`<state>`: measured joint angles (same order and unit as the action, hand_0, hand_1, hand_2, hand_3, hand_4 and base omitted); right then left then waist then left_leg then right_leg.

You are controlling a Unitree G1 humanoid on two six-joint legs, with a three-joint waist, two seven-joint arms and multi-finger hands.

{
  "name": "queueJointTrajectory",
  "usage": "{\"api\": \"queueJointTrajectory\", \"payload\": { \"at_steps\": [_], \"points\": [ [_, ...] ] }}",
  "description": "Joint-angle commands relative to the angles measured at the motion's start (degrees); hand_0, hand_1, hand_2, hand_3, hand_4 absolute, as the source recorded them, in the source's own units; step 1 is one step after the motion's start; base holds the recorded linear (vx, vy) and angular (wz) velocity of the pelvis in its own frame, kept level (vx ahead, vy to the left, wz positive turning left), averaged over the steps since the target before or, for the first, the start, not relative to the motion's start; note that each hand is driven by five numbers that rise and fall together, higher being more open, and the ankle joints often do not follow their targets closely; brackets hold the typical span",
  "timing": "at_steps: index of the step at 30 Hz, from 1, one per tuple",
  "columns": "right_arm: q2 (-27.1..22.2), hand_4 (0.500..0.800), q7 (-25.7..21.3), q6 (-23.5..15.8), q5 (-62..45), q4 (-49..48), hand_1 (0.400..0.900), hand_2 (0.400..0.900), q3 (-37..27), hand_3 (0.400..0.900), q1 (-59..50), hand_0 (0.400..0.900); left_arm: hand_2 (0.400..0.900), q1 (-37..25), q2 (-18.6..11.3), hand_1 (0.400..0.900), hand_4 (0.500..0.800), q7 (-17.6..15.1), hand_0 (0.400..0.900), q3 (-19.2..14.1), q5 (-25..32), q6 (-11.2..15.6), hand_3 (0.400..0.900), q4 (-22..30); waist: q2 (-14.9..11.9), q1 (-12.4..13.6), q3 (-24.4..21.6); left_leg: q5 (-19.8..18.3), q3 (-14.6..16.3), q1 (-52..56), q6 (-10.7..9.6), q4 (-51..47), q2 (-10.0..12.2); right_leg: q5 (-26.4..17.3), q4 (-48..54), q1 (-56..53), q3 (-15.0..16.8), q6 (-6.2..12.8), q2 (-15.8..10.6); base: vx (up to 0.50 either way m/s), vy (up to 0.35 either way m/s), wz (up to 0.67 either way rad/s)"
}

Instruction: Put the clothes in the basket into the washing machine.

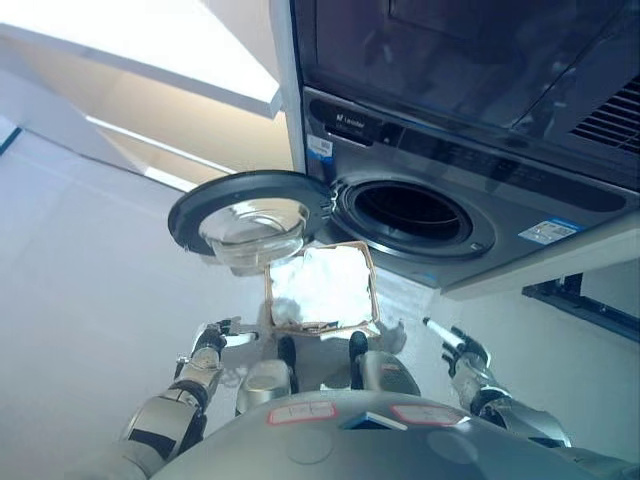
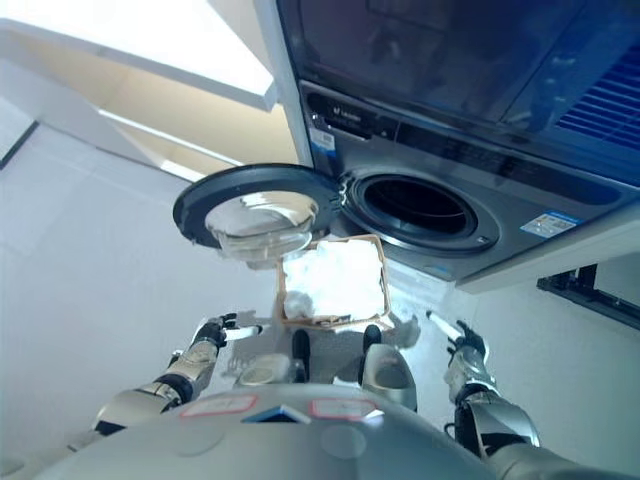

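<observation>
A tan basket [image 1: 369, 272] stands on the floor right before the washing machine [image 1: 500, 215], filled with white clothes [image 1: 322, 283]. The machine's round door [image 1: 248, 215] is swung open to the left and the dark drum opening [image 1: 412, 212] shows. My left hand [image 1: 213, 337] is low at the left of the basket, apart from it, fingers relaxed and holding nothing. My right hand [image 1: 460, 352] is low at the right of the basket, fingers straight and empty. Both hands also show in the right eye view, the left hand [image 2: 218, 331] and the right hand [image 2: 462, 346].
A second dark appliance [image 1: 470, 60] is stacked above the washing machine. A pale wall [image 1: 130, 110] runs off at the left behind the open door. White floor [image 1: 90, 300] spreads to the left, and a dark low frame [image 1: 585, 300] stands at the right.
</observation>
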<state>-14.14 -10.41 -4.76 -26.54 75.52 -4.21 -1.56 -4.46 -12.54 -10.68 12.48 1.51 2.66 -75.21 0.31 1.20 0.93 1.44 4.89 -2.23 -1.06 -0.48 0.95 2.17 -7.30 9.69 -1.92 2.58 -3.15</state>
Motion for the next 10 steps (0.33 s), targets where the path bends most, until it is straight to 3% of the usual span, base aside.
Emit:
{"api": "queueJointTrajectory", "payload": {
  "at_steps": [1, 10],
  "points": [
    [0.31, 0.8, 0.47, 0.5, 4.92, 3.24, 0.9, 0.9, -0.43, 0.9, -0.15, 0.9, 0.9, 0.8, -3.17, 0.9, 0.8, 0.32, 0.9, -4.69, -3.91, -0.28, 0.9, -4.04, -0.95, -0.23, -1.28, 0.57, -1.64, -2.26, 0.29, -1.82, -3.15, -4.15, 6.26, -3.09, -1.21, 1.69, 1.19, 0.08, -0.002, -0.06],
    [-0.3, 0.8, 1.29, 1.92, 10.22, 7.18, 0.9, 0.9, -0.59, 0.9, 1.91, 0.9, 0.9, 2.33, -3.74, 0.9, 0.8, 1.94, 0.9, -5.49, -6.11, -0.69, 0.9, -4.94, -1.41, -0.45, -3.3, -0.38, -0.95, 1.94, 0.65, -3.14, -3.14, -3.77, 7.24, -6.94, -0.75, 2.04, 1.18, 0.05, 0.003, -0.07]
  ]
}}
